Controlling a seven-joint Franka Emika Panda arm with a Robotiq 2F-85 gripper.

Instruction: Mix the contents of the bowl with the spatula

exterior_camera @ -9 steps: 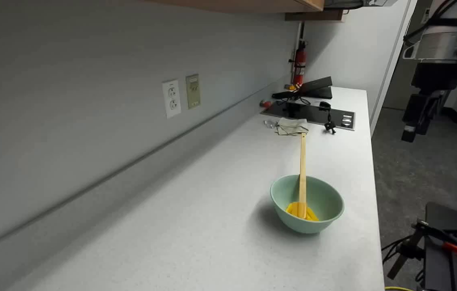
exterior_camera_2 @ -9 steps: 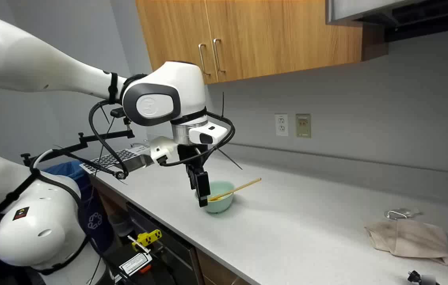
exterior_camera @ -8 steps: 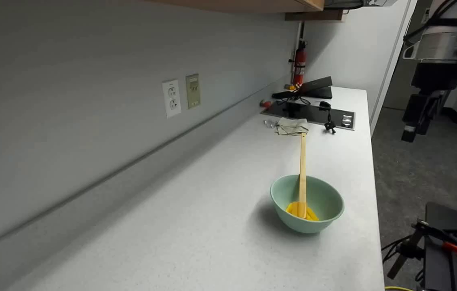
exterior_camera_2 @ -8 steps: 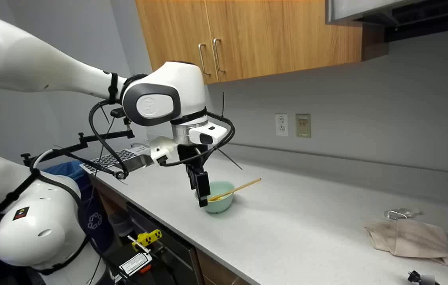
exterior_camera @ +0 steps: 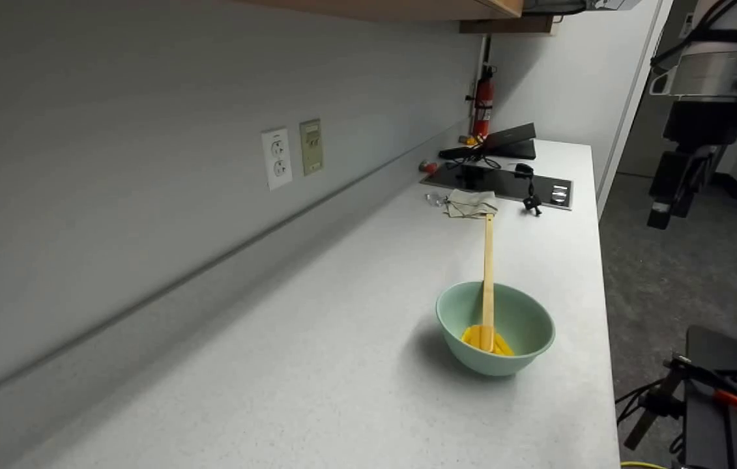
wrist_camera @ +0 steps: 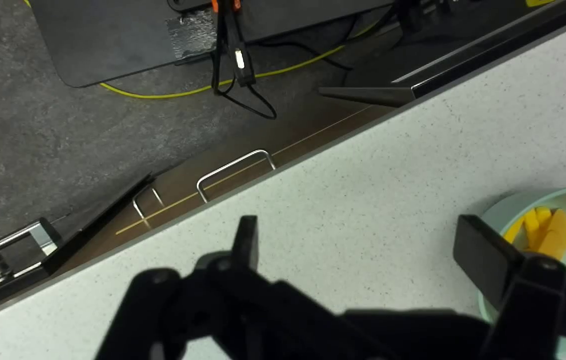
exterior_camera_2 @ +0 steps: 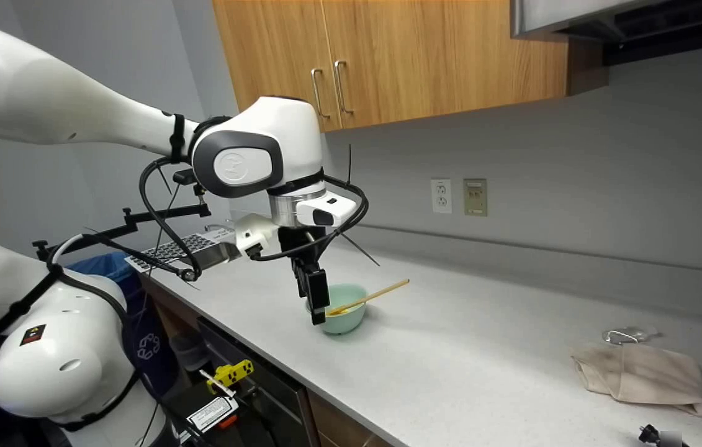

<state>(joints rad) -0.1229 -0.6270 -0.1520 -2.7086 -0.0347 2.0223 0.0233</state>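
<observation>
The pale green bowl (exterior_camera: 497,366) stands upright on the white counter; its wall also shows in an exterior view (exterior_camera_2: 344,324). Yellow-orange contents (wrist_camera: 555,232) lie in a small clump at its bottom. The wooden spatula (exterior_camera: 488,273) leans in the bowl, its yellowish lower end among the contents and its handle reaching out over the rim; it also shows in an exterior view (exterior_camera_2: 382,292). My gripper (wrist_camera: 358,235) is open and empty, above and to the side of the bowl. In the wrist view, one finger (wrist_camera: 485,260) covers part of the bowl and hides most of the spatula.
A folded cloth (exterior_camera_2: 642,375) lies along the counter, near a black cooktop (exterior_camera: 505,182) with a small black object (exterior_camera: 531,205) on it. Wooden cabinets (exterior_camera_2: 425,56) hang over the counter. The counter's front edge (wrist_camera: 333,142) runs diagonally through the wrist view.
The arm, bowl and spatula have not visibly moved. A grey and red shape has come in at the lower left edge of an exterior view.
</observation>
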